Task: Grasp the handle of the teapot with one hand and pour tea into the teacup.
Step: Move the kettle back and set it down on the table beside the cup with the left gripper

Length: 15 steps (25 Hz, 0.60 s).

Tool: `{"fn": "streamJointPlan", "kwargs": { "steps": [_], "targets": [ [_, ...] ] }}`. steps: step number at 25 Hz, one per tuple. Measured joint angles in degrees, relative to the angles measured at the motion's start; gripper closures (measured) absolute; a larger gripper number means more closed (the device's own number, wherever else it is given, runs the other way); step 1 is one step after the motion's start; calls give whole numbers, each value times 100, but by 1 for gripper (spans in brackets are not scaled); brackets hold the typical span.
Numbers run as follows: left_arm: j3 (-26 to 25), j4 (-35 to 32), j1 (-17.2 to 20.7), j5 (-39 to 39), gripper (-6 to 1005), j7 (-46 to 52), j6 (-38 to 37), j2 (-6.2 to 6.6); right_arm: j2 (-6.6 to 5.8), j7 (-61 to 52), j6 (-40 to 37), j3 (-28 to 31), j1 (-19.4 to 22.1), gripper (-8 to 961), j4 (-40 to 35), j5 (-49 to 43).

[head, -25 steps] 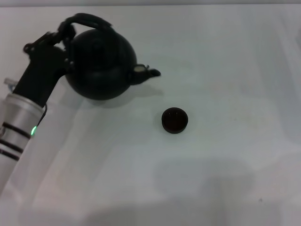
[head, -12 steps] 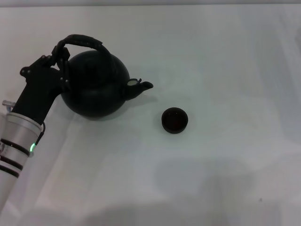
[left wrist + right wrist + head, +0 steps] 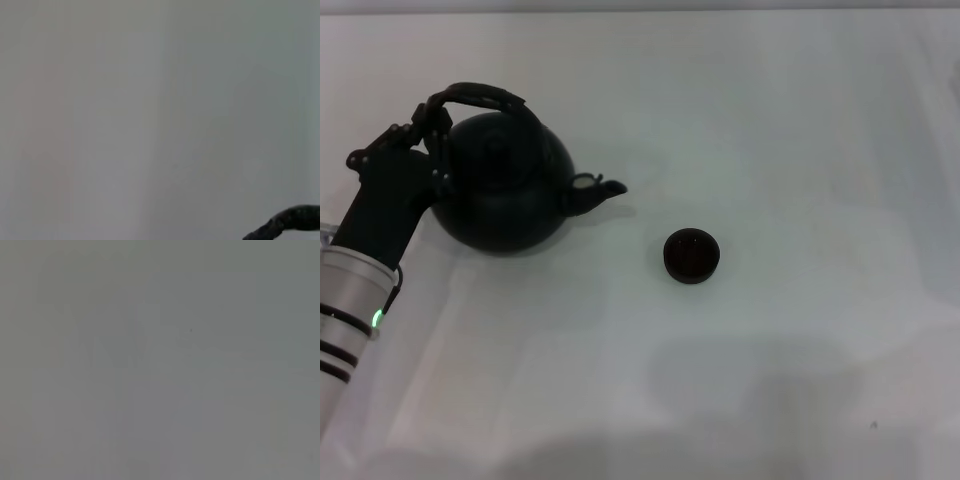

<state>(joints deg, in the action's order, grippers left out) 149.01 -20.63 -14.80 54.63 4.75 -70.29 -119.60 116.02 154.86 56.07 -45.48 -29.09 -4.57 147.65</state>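
The round matte black teapot (image 3: pixel 500 197) is at the left of the white table, upright, its short spout (image 3: pixel 605 188) pointing right towards the teacup. My left gripper (image 3: pixel 428 122) is shut on the left end of the dark twig-like arched handle (image 3: pixel 478 94). I cannot tell whether the pot rests on the table or hangs just above it. The tiny dark teacup (image 3: pixel 692 255) stands alone to the right of the spout, a clear gap away. The left wrist view shows only a bit of the handle (image 3: pixel 292 220). The right gripper is out of view.
The white table (image 3: pixel 800 150) spreads to the right of and behind the cup. My left arm (image 3: pixel 360 270) comes in from the lower left. The right wrist view shows only plain grey surface.
My left gripper has carried the teapot left and nearer to me, away from the cup. The pot has come back from a tilt. The cup has not moved.
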Motion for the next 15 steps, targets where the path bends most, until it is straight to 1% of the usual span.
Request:
{"fn": "streamJointPlan", "kwargs": {
  "steps": [8, 15],
  "targets": [
    [5, 15, 3, 4, 858, 29, 9, 7, 0, 0, 0, 12, -22, 169, 0, 11],
    [-2, 15, -18, 5, 818, 41, 198, 6, -2, -128, 13, 14, -5, 169, -28, 25]
  ]
}}
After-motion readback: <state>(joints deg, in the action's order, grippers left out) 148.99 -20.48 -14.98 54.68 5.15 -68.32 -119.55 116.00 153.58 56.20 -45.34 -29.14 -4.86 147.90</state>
